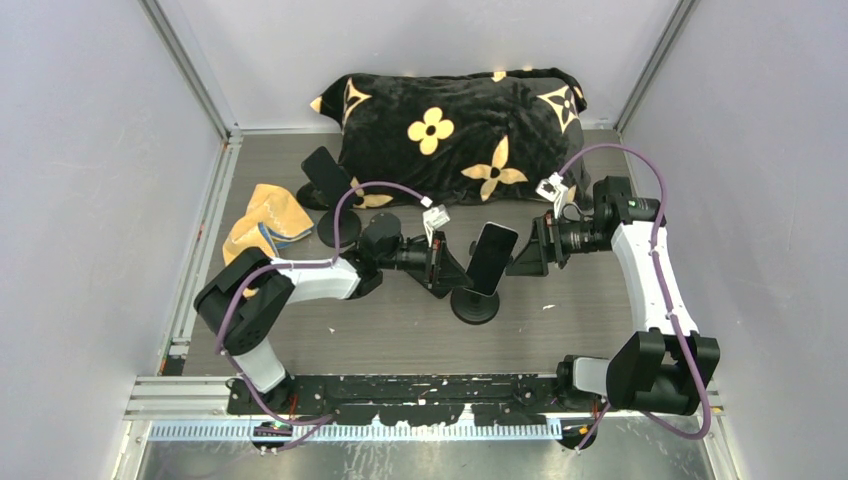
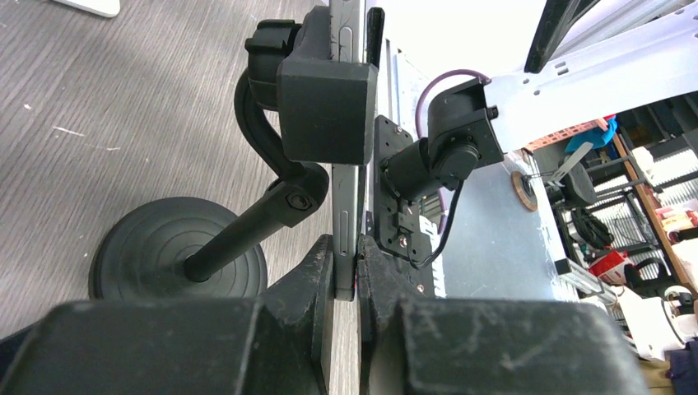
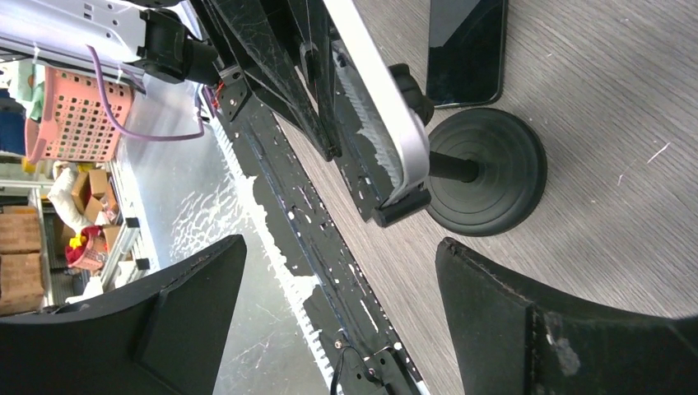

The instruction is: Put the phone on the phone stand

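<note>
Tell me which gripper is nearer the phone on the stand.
Left. The left gripper is shut on the edge of the phone; the right gripper hangs open just off its opposite side, not touching.

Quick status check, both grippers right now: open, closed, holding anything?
Left gripper: closed, pinching the edge of the phone.
Right gripper: open, holding nothing.

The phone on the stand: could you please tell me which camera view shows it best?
Top external: the phone shows its dark screen face-on there. The left wrist view gives only its thin edge between the fingers of the left gripper; the right wrist view, only a silver side edge.
</note>
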{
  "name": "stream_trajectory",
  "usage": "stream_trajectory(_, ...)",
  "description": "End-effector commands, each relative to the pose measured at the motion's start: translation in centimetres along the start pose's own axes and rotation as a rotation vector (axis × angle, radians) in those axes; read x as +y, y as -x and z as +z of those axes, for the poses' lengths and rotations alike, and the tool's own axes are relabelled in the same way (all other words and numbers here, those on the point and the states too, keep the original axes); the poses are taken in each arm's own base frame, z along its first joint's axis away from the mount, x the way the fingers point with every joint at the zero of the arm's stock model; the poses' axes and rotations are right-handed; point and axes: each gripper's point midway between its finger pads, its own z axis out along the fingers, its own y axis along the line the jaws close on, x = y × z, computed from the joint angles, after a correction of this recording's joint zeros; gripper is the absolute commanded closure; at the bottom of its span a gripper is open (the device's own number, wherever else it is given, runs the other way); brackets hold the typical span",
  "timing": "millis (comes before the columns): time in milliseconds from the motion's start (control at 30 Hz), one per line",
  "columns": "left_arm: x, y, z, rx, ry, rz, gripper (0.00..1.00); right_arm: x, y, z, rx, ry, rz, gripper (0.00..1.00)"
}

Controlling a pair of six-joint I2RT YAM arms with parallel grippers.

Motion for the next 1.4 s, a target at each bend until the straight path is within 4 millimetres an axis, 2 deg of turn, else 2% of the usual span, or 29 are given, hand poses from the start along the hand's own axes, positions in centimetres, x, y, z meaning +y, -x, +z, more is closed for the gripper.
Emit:
stream_trajectory(0,-2.2,4.0,-1.2,-0.137,-0.017,0.113,1.00,1.5,0.7,-0.7,-0.043,0.027,-0.075,0.09)
stream_trajectory(567,-4.7,5.1,-5.8,-0.237,0.077,0.167,1.00,1.1,0.3,-0.6,-0.054,0.031,-0.088,0.08)
stream_trajectory(667,-4.5,5.1,-6.7,-0.252,0.102,0.164,1.00,0.9,0.2,-0.5,-0.055,0.027,-0.083,0.08)
stream_trajectory(967,-2.5,6.9,-11.4,-0.391,0.260,0.172,0.99,0.4,-0.1,-0.3,-0.056,0.017,-0.074,0.08)
stream_trajectory(1367,-0.5,8.6,-19.5,-0.589,0.507,0.184,1.00,-0.4,-0.5,0.0,-0.052,0.005,-0.059,0.08)
